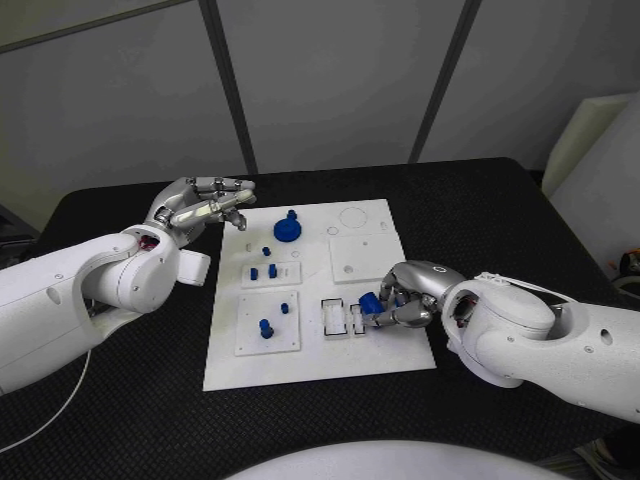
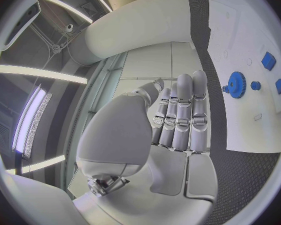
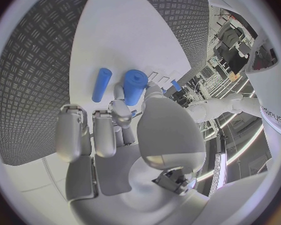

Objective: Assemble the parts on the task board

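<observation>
From the head camera I see the task board (image 1: pixel 320 365), a white rectangular plate lying lengthwise away from me in the middle of the black table (image 1: pixel 118 400), with raised white square insets on it. My right hand (image 1: pixel 397 300) sits over the board's near right part, its fingers curled around a small blue part (image 1: pixel 368 302); in the right wrist view that part reads as a short, stubby blue cylinder (image 3: pixel 133 86) pinched between the thumb and a finger, with the other fingers loosely bent beside it. Just past it in that same view lies a slimmer blue peg (image 3: pixel 102 84) flat on the white surface, apart from the fingers. On the board's far left stands a blue gear (image 1: pixel 289 229) with a knob on top; nearer me are two small blue pegs (image 1: pixel 263 270) standing upright in one inset, and another upright blue piece (image 1: pixel 267 328) in the inset closest to me on the left. My left hand (image 1: pixel 205 207) hovers off the board's far left corner, holding nothing; the left wrist view shows its fingers (image 2: pixel 181 115) straight and side by side, released, with the gear (image 2: pixel 236 84) beyond them.
</observation>
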